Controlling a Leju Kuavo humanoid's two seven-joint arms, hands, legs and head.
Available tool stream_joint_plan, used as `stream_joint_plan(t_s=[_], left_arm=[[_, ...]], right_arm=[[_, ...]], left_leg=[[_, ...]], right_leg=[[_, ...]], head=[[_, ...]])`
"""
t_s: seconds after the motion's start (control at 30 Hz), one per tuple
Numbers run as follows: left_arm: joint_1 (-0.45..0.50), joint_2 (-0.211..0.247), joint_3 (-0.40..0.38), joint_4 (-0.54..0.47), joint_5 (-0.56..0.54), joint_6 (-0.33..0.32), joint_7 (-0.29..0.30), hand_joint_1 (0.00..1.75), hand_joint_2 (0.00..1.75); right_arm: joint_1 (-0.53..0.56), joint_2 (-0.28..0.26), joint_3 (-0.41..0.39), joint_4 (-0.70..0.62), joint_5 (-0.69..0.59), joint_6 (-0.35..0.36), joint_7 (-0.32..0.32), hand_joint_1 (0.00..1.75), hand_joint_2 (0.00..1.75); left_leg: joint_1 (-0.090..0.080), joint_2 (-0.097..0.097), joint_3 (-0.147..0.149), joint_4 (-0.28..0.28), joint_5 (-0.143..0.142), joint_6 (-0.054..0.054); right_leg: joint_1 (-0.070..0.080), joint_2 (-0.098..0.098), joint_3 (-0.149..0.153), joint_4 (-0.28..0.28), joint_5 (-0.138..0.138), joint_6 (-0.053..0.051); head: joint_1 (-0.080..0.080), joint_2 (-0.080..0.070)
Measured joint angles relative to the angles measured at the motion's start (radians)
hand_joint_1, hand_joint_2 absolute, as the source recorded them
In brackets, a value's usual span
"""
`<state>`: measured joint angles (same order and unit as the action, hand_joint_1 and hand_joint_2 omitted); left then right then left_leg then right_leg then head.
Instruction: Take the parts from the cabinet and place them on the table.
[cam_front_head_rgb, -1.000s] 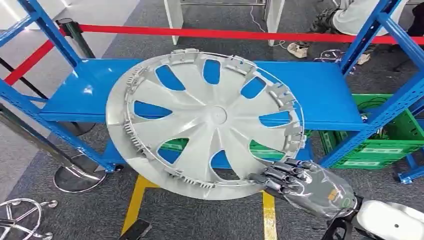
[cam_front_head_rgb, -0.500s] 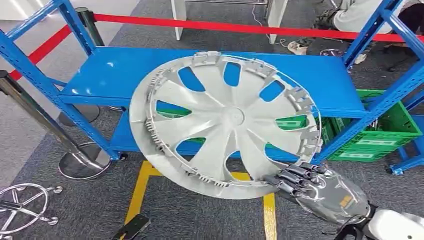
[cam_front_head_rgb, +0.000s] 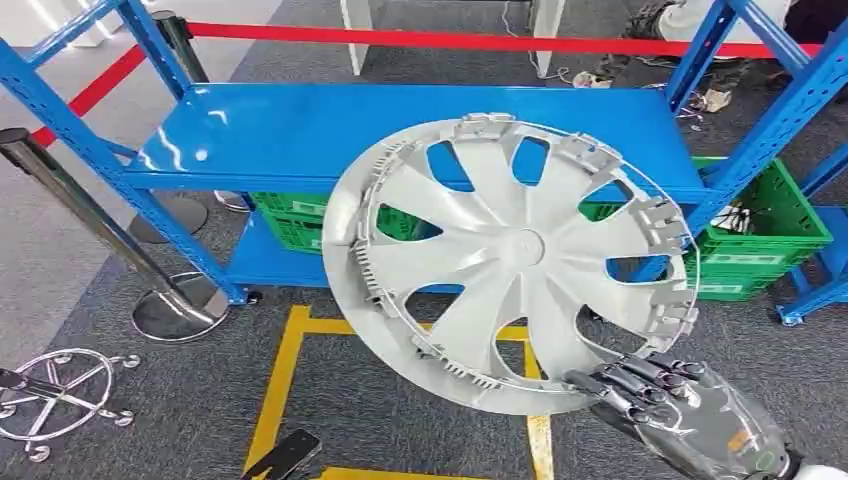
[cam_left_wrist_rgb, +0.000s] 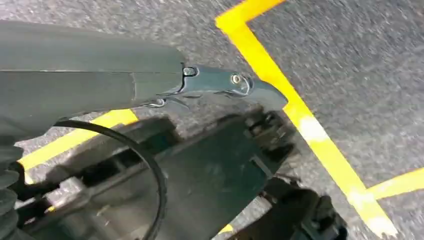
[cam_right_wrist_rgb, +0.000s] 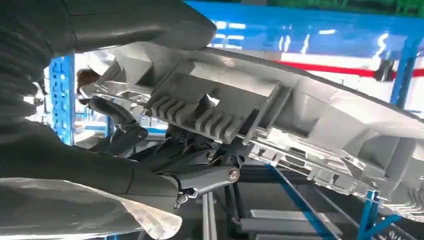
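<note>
A large silver wheel cover (cam_front_head_rgb: 510, 250) with curved spokes hangs tilted in front of the blue shelf rack (cam_front_head_rgb: 330, 125), its inner side towards me. My right hand (cam_front_head_rgb: 680, 415) grips its lower right rim, fingers (cam_front_head_rgb: 625, 382) curled over the edge. In the right wrist view the ribbed rim (cam_right_wrist_rgb: 300, 105) sits between the thumb and the dark fingers (cam_right_wrist_rgb: 200, 175) of my right hand (cam_right_wrist_rgb: 150, 165). My left hand (cam_left_wrist_rgb: 150, 80) hangs over the carpet with its thumb out straight and holds nothing.
The blue shelf board is bare. Green crates (cam_front_head_rgb: 770, 230) stand on the lower level and the floor. A chrome stanchion (cam_front_head_rgb: 80, 225) with a red belt (cam_front_head_rgb: 450, 40) is on the left, near a chrome chair base (cam_front_head_rgb: 55, 395). Yellow tape (cam_front_head_rgb: 275, 385) marks the carpet.
The whole picture has shifted, so the camera has moved. The wheel cover stays in my right hand and now sits lower and further right against the rack.
</note>
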<state>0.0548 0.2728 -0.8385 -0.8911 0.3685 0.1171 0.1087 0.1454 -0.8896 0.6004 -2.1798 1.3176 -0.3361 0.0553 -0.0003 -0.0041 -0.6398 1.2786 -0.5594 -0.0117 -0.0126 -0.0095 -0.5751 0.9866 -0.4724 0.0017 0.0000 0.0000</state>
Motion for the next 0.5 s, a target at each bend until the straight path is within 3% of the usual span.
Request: stream_joint_plan(t_s=[0.03, 0.07, 0.1, 0.13, 0.23, 0.27, 0.3, 0.37, 0.4, 0.43, 0.47, 0.5], left_arm=[[-0.003, 0.0, 0.003, 0.0, -0.01, -0.006, 0.005, 0.0, 1.75], [-0.005, 0.0, 0.006, 0.0, -0.02, -0.012, 0.008, 0.0, 1.75], [-0.007, -0.001, 0.013, 0.0, -0.03, -0.014, 0.011, 0.0, 1.75], [-0.008, -0.002, 0.021, 0.0, -0.038, -0.017, 0.015, 0.0, 1.75], [-0.009, -0.008, 0.038, 0.0, -0.05, -0.029, 0.017, 0.0, 1.75], [-0.007, -0.013, 0.046, 0.0, -0.05, -0.037, 0.016, 0.0, 1.75], [-0.007, -0.014, 0.054, 0.0, -0.05, -0.039, 0.016, 0.0, 1.75], [-0.003, -0.017, 0.069, -0.003, -0.049, -0.043, 0.018, 0.0, 1.75], [0.002, -0.018, 0.076, -0.007, -0.046, -0.046, 0.024, 0.0, 1.75], [0.01, -0.018, 0.08, -0.015, -0.046, -0.048, 0.035, 0.0, 1.75], [0.017, -0.016, 0.087, -0.03, -0.05, -0.048, 0.055, 0.0, 1.75], [0.026, -0.013, 0.092, -0.042, -0.055, -0.048, 0.073, 0.0, 1.75]], right_arm=[[0.014, 0.0, -0.007, 0.0, 0.006, -0.003, 0.0, 1.75, 1.75], [0.028, 0.0, -0.014, -0.001, 0.012, -0.008, 0.0, 1.75, 1.75], [0.041, 0.0, -0.023, -0.003, 0.02, -0.015, -0.001, 1.75, 1.75], [0.047, 0.0, -0.03, -0.004, 0.021, -0.017, -0.005, 1.75, 1.75], [0.053, 0.0, -0.044, -0.009, 0.019, -0.016, -0.014, 1.75, 1.75], [0.054, -0.002, -0.048, -0.012, 0.017, -0.015, -0.019, 1.75, 1.75], [0.052, -0.002, -0.05, -0.013, 0.015, -0.014, -0.023, 1.75, 1.75], [0.047, -0.002, -0.053, -0.013, 0.011, -0.009, -0.031, 1.75, 1.75], [0.044, -0.002, -0.054, -0.014, 0.01, -0.007, -0.035, 1.75, 1.75], [0.04, -0.002, -0.053, -0.014, 0.008, -0.003, -0.039, 1.75, 1.75], [0.034, -0.001, -0.053, -0.014, 0.006, 0.001, -0.043, 1.75, 1.75], [0.025, -0.001, -0.051, -0.013, 0.004, 0.004, -0.047, 1.75, 1.75]], left_leg=[[0.0, 0.0, 0.052, -0.072, 0.036, 0.004], [-0.002, -0.001, 0.112, -0.159, 0.051, 0.011], [-0.004, -0.002, 0.163, -0.246, 0.023, 0.019], [-0.007, -0.003, 0.192, -0.304, 0.01, 0.022], [-0.014, -0.002, 0.175, -0.31, 0.025, 0.033], [-0.004, 0.003, 0.172, -0.324, 0.04, 0.042], [-0.007, 0.006, 0.16, -0.323, 0.051, 0.051], [-0.009, 0.007, 0.134, -0.317, 0.067, 0.058], [-0.01, 0.009, 0.119, -0.313, 0.075, 0.058], [-0.011, 0.01, 0.105, -0.307, 0.082, 0.058], [-0.011, 0.011, 0.09, -0.301, 0.089, 0.057], [-0.011, 0.012, 0.073, -0.292, 0.094, 0.055]], right_leg=[[0.0, 0.0, -0.015, 0.007, 0.007, 0.003], [0.001, 0.001, -0.024, 0.011, 0.012, 0.005], [0.002, 0.0, -0.033, 0.014, 0.018, 0.01], [0.004, 0.0, -0.038, 0.018, 0.028, 0.016], [-0.003, 0.001, -0.052, 0.008, 0.06, 0.042], [-0.007, 0.006, -0.064, 0.011, 0.046, 0.047], [-0.006, 0.008, -0.076, 0.035, -0.002, 0.052], [-0.007, 0.007, -0.111, 0.17, -0.119, 0.059], [-0.007, 0.007, -0.127, 0.25, -0.156, 0.062], [-0.007, 0.008, -0.132, 0.304, -0.162, 0.064], [-0.007, 0.007, -0.121, 0.32, -0.138, 0.065], [-0.007, 0.007, -0.089, 0.293, -0.094, 0.065]], head=[[0.0, 0.0], [0.0, 0.0], [0.0, 0.0], [0.003, 0.0], [0.001, 0.0], [0.001, 0.0], [0.004, 0.0], [0.009, 0.0], [0.007, 0.0], [0.009, 0.0], [0.008, 0.0], [0.008, 0.0]])
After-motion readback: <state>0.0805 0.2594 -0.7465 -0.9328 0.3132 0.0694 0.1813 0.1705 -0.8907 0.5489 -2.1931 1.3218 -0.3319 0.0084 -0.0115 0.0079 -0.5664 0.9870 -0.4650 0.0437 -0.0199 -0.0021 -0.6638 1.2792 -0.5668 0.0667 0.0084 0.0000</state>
